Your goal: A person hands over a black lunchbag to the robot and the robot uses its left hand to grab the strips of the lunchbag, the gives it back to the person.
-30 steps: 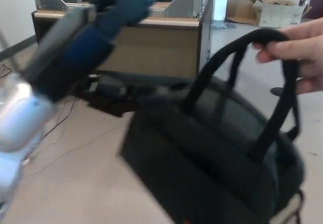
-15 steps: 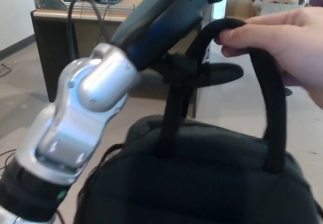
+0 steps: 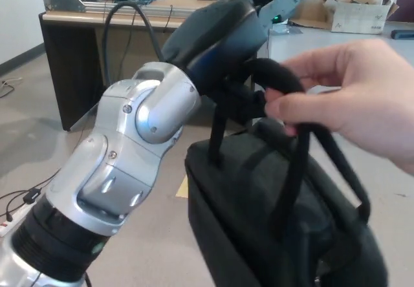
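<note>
Pale beige smooth floor (image 3: 39, 132) underneath everything, pretty bare. Thin dark cables (image 3: 19, 200) trailing across it at lower left, another bit near left edge. Yellowish flat patch (image 3: 182, 187) on floor just beside bag's edge, can't tell what. Dark wooden desk with light top (image 3: 77, 48) standing on floor at back. Open brown cardboard box (image 3: 352, 12) sitting on floor far right.

**Materials and surface finishes**

Lunchbag (image 3: 259, 203): matt black woven cloth, soft and slightly creased; its straps (image 3: 294, 164) are rounded, matt black handles. Robot's left arm (image 3: 123, 164): smooth, glossy silver casing, metal or plastic uncertain, with a ribbed black collar below. Left hand (image 3: 236, 74): dark, semi-gloss plastic. Desk (image 3: 77, 48): dark panels under a pale wood-look top. Floor (image 3: 39, 138): smooth, dull beige.
</note>
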You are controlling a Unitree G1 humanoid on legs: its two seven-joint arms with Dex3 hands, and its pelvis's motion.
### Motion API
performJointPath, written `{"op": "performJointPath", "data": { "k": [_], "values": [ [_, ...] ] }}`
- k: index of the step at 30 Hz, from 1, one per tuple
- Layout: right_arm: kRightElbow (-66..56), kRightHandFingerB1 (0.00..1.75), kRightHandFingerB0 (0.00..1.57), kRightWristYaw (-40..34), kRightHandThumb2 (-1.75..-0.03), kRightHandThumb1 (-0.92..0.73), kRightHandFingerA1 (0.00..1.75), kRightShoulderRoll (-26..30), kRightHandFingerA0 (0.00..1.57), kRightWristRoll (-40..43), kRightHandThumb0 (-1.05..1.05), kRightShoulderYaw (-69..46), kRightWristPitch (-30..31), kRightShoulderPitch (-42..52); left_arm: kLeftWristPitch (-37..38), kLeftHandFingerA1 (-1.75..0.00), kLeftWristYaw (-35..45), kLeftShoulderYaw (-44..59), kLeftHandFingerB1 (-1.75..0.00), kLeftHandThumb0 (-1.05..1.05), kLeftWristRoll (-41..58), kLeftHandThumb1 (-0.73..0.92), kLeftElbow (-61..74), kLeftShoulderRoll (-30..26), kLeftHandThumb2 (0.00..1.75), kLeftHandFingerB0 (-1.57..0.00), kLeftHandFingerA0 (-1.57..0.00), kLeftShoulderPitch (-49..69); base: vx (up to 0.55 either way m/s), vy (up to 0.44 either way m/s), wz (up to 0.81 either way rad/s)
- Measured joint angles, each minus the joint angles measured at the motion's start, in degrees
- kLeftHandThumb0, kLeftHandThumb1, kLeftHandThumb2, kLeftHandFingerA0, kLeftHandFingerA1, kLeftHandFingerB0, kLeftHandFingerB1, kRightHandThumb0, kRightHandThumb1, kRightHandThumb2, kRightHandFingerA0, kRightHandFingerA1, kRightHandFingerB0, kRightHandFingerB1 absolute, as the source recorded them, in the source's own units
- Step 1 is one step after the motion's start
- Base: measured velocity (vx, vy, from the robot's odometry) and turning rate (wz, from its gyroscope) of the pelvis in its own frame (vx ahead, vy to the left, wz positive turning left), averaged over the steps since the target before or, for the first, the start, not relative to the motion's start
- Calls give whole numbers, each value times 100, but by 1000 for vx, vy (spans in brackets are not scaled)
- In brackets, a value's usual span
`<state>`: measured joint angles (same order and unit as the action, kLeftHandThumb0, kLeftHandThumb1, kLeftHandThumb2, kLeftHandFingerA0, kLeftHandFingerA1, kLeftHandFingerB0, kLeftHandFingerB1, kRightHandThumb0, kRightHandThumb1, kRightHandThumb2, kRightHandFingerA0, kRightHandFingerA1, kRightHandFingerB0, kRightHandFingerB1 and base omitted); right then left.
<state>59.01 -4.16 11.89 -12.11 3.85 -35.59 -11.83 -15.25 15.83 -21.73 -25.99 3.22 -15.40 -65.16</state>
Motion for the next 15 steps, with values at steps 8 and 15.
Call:
{"op": "performJointPath", "data": {
  "k": [8,15],
  "values": [
    [23,39,44,1,-63,-77,43,5,46,2,-64,16,-1,-16,-8,-150,-474,-6,-145,-31,-272,54,-429,593,57,-61,-61,74,0,0,0],
    [15,39,46,7,-63,-77,42,-33,47,3,-63,45,0,-16,341,-175,-1056,-3,-175,-29,-264,67,-957,1279,58,-62,-81,189,0,0,0]
  ]
}}
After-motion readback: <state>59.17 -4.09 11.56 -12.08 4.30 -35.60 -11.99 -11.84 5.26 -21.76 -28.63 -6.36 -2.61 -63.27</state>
